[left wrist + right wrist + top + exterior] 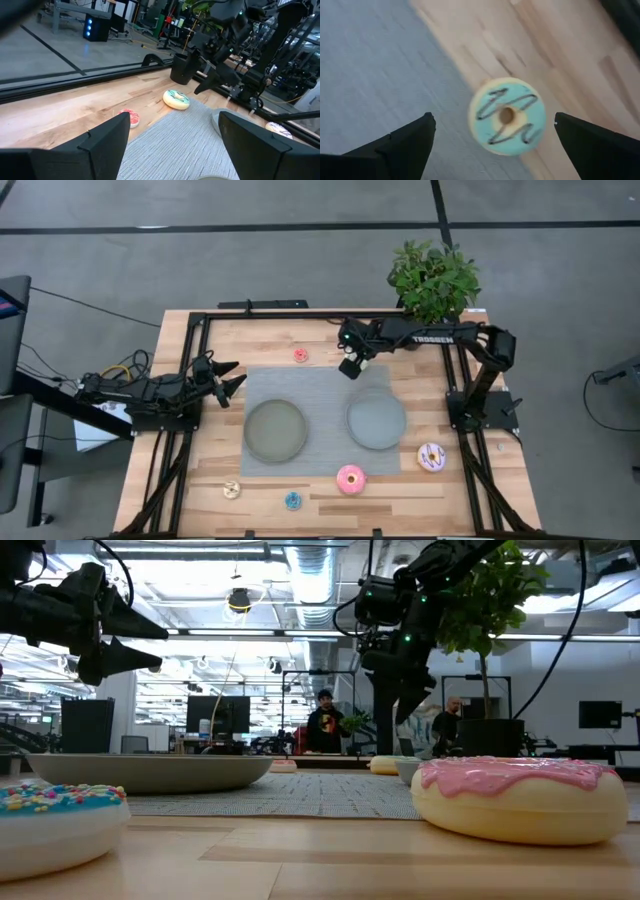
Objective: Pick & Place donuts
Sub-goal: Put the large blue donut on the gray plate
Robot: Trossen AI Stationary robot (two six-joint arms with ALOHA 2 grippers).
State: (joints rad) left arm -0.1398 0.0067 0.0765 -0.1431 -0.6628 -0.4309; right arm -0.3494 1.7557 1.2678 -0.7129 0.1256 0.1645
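Note:
My right gripper (352,366) hangs open above the mint-iced donut with dark squiggles (506,116), which lies flat on the wood at the far edge of the grey mat; its fingers stand apart on either side, above it. The left wrist view shows this donut (176,99) below that gripper. My left gripper (228,381) waits open over the table's left side. A tiny red donut (300,355) lies by the far edge. Along the near edge lie the white-purple donut (432,457), the pink donut (351,478), a tiny blue one (293,500) and a tiny cream one (231,489).
Two round grey-green plates (276,430) (376,420) sit on the grey mat (320,385) in the table's middle. A potted plant (433,278) stands at the far right corner. Black frame rails (190,370) run along the table's sides. People show in the room beyond.

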